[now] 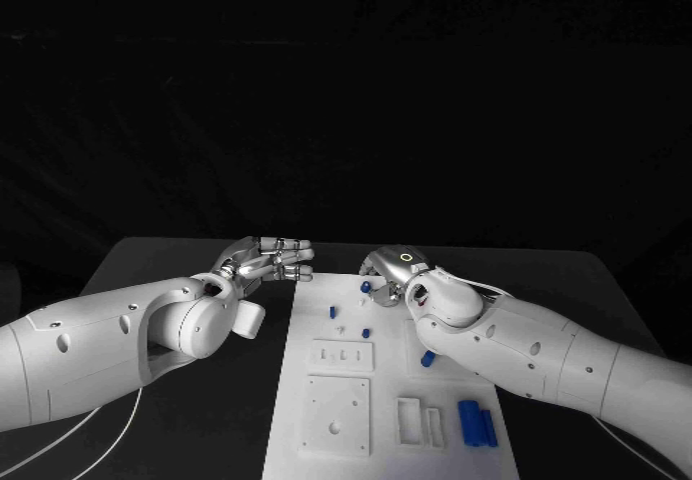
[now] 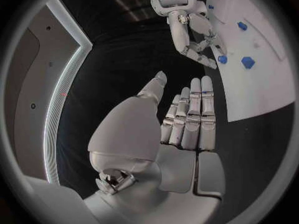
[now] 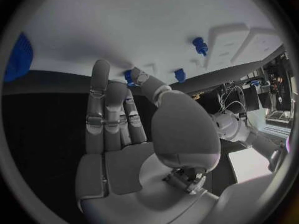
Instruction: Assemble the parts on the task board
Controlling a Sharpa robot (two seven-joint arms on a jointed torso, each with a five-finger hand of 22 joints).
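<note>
Now reaching for a part at the far end of the task board point(image 1: 382, 400).
Right hand point(image 1: 389, 268) low over the board, fingers apart, holding nothing, a small blue part point(image 3: 129, 76) just off its fingertips point(image 3: 100, 67); left hand point(image 1: 267, 260) beside the board, empty, fingers straight. Next, probably: close on that part.

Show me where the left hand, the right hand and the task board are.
left hand point(image 1: 268, 259), head view, on the curled fingers.
right hand point(image 3: 127, 134), right wrist view, on the palm below the fingers.
task board point(image 1: 387, 385), head view, on a bare white stretch.
</note>
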